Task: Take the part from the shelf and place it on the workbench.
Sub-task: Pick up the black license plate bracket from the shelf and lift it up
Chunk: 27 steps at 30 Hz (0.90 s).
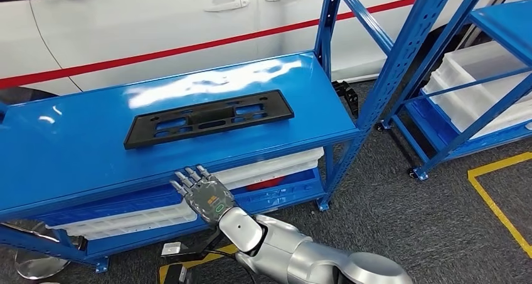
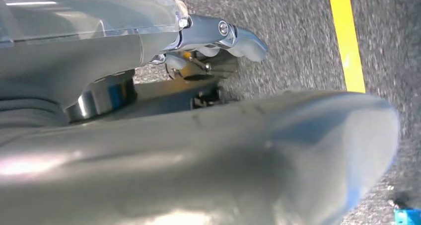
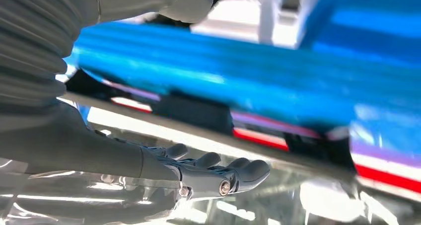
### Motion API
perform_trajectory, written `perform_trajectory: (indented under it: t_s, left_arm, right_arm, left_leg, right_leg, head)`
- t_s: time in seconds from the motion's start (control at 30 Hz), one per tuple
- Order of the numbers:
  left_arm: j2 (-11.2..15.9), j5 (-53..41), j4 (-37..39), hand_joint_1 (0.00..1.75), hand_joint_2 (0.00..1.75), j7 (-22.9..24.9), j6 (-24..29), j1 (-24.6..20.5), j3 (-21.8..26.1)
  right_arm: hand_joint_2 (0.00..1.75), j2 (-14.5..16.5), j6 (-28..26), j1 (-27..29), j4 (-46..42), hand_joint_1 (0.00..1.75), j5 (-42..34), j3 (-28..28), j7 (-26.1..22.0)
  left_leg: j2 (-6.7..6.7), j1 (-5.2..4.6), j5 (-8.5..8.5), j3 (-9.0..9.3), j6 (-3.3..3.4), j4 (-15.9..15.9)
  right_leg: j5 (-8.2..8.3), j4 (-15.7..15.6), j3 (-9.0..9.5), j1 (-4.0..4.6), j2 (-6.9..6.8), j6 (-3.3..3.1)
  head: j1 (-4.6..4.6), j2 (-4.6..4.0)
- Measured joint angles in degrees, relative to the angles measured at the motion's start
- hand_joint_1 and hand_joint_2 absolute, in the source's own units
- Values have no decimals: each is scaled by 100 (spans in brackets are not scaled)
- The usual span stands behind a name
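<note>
Lying flat, part [image 1: 209, 118] lengthwise along shelf [image 1: 75, 146]

The right arm [image 1: 301, 252] is seen reaching in from the near right, bent at the elbow, its forearm angled toward the far left. The right hand [image 1: 204, 194] is held flat, back upward, with fingers [image 3: 233, 171] extended and nothing grasped. The left hand [image 2: 218, 38] is pointed at the floor, with nothing held and fingers extended.
</note>
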Motion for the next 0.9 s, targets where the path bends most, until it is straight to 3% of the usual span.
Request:
perform_trajectory:
  t_s: [0.03,0.1,0.17,0.2,0.23,0.3,0.37,0.47,0.53,0.63,0.67,0.7,0.73,0.83,0.9]
  left_arm:
    - [1,38,0,0,0,-38,11,11,28]
    - [6,121,-1,0,0,-121,32,42,95]
    - [16,178,0,0,0,-183,49,91,162]
    - [22,190,0,0,0,-205,58,121,191]
    - [27,193,1,0,0,-222,64,146,213]
    - [31,177,0,0,0,-235,71,174,244]
    - [35,146,0,0,0,-229,71,173,259]
    - [49,110,1,0,0,-219,70,175,262]
    - [62,106,1,0,0,-242,70,184,268]
    - [76,156,1,0,0,-343,65,199,309]
    - [79,172,1,0,0,-377,63,208,328]
    - [81,187,1,0,0,-402,61,220,344]
    - [84,199,1,0,0,-420,61,231,357]
    - [101,244,0,0,0,-450,66,239,406]
    - [113,276,1,0,0,-468,70,239,447]
  right_arm:
    - [175,0,-118,-26,-56,0,-35,7,-13]
    - [175,-2,-437,-71,-199,0,-259,5,-87]
    - [175,-4,-704,-102,-331,0,-587,-16,-201]
    - [175,-4,-795,-123,-393,0,-741,-38,-273]
    - [175,-5,-859,-146,-458,0,-856,-77,-350]
    - [175,-4,-955,-193,-630,0,-957,-268,-563]
    - [175,2,-1002,-221,-782,0,-911,-505,-750]
    - [175,8,-1016,-225,-913,0,-827,-755,-933]
    - [175,11,-1016,-222,-1019,0,-844,-887,-1044]
    - [175,17,-1016,-223,-1188,0,-1063,-984,-1090]
    - [175,17,-1016,-222,-1221,0,-1160,-979,-1082]
    - [175,17,-1016,-223,-1253,0,-1261,-972,-1074]
    - [175,17,-1016,-231,-1288,0,-1356,-963,-1071]
    - [175,23,-1011,-319,-1376,0,-1606,-906,-1075]
    - [175,26,-999,-395,-1388,0,-1725,-816,-1074]
  left_leg:
    - [5,7,25,-2,39,-22]
    - [14,-6,48,-24,80,-26]
    - [16,-18,55,-44,91,-14]
    - [13,-20,55,-51,91,-4]
    - [7,-21,52,-54,87,10]
    - [-8,-28,35,-69,60,51]
    - [-17,-47,23,-109,9,92]
    - [-17,-39,26,-144,-74,96]
    - [-16,-31,-124,-219,-131,273]
    - [-16,-6,-631,-624,-203,1233]
    - [-15,-1,-733,-758,-219,1538]
    - [-15,1,-713,-802,-227,1647]
    - [-15,1,-589,-744,-225,1535]
    - [-14,-12,-65,-221,-169,446]
    - [-17,-40,-6,-65,-108,86]
  right_leg:
    - [-150,216,-95,-3,3,19]
    - [-543,937,-410,-11,4,40]
    - [-720,1486,-645,-12,4,44]
    - [-641,1458,-616,-12,4,37]
    - [-479,1226,-485,-12,3,24]
    - [-137,444,-67,-6,5,-18]
    - [-33,-7,139,9,11,-55]
    - [-16,-84,125,24,24,-118]
    - [18,-123,128,0,21,-173]
    - [34,-135,123,-4,10,-207]
    - [34,-134,120,-1,7,-210]
    - [34,-132,119,1,8,-210]
    - [34,-129,120,2,10,-210]
    - [34,-119,124,11,18,-192]
    - [50,-118,99,25,16,-144]
  head:
    - [1,0]
    - [3,0]
    - [2,0]
    - [2,0]
    - [2,0]
    - [2,0]
    - [0,0]
    - [-3,0]
    - [-6,0]
    - [-12,0]
    - [-10,0]
    - [-11,0]
    - [-11,0]
    - [-9,0]
    - [-8,0]
